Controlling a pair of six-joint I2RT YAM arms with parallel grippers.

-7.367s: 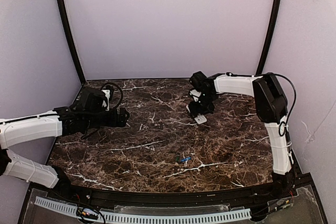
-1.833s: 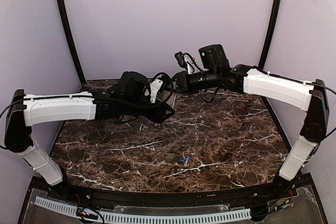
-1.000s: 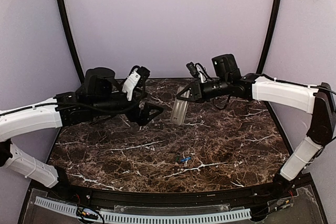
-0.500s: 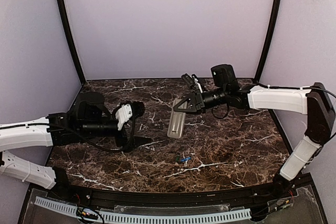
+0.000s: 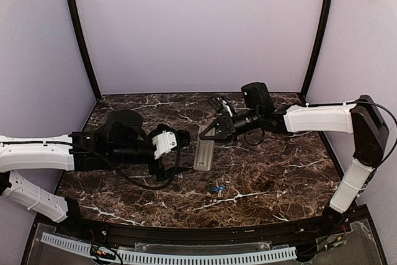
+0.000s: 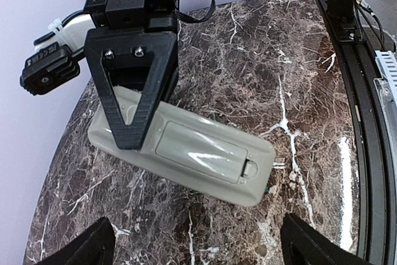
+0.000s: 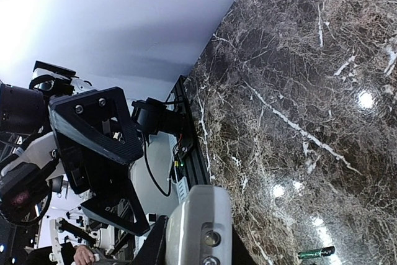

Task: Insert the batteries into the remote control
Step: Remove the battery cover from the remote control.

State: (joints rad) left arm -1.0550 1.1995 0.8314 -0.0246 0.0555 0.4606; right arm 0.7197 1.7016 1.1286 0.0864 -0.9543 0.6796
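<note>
Top external view: the slim rectangular grey plastic remote control point(image 5: 203, 154) is held at its upper end by the right gripper point(image 5: 206, 137), which is clamped on it, above the dark brown marble-patterned table point(image 5: 279, 178). Whether its lower end touches the table cannot be told. The left gripper point(image 5: 178, 152) is positioned just beside the remote control, jaws spread wide. One slim blue-wrapped cylindrical battery point(image 5: 217, 188) lies on the table, nearer the arm bases.

Left wrist view: the grey back and its recess panel are presented. A black triangular finger point(image 6: 133, 85) of the right gripper is pressed on it.

Right wrist view: the white buttoned end is seen between the jaws, with the battery on the table below.
</note>
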